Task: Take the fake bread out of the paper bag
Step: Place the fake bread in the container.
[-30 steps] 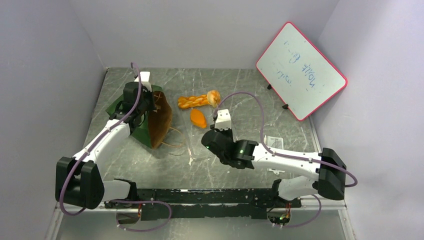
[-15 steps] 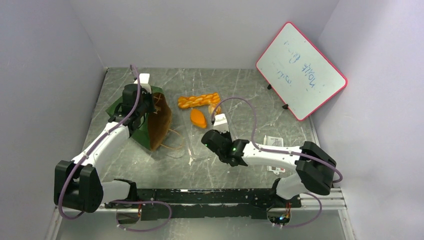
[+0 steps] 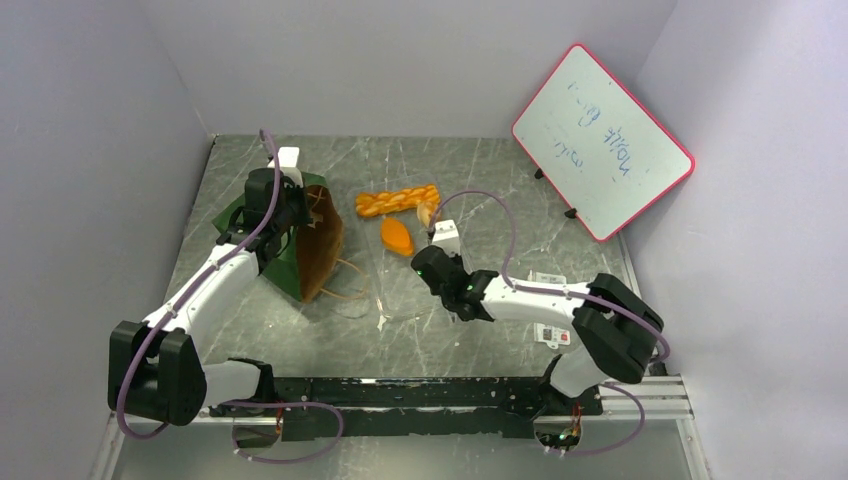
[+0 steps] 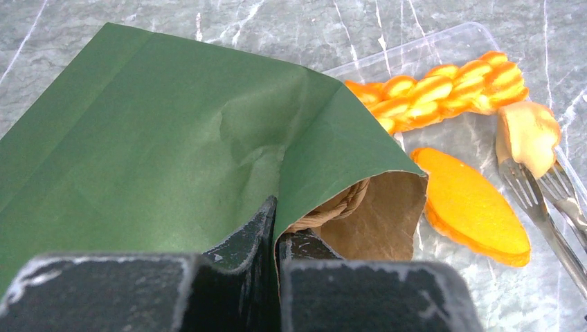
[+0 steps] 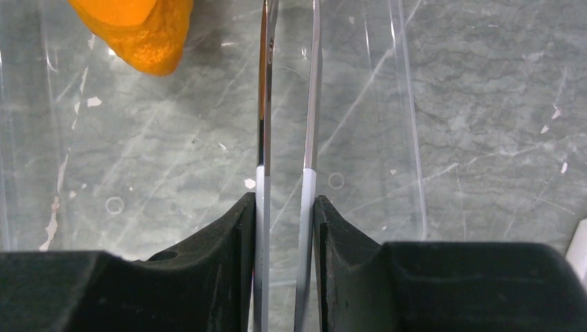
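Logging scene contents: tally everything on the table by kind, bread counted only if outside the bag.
toy breads: 3 (braided loaf, oval roll, pale bun)
paper bag: 1
tongs: 1
clear tray: 1
whiteboard: 1
total: 7

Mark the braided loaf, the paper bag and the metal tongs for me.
braided loaf [image 4: 443, 90]: left wrist view, middle of the braid.
paper bag [image 4: 173, 138]: left wrist view, green outer side.
metal tongs [image 5: 307, 207]: right wrist view, pale lower part of the right-hand arm.
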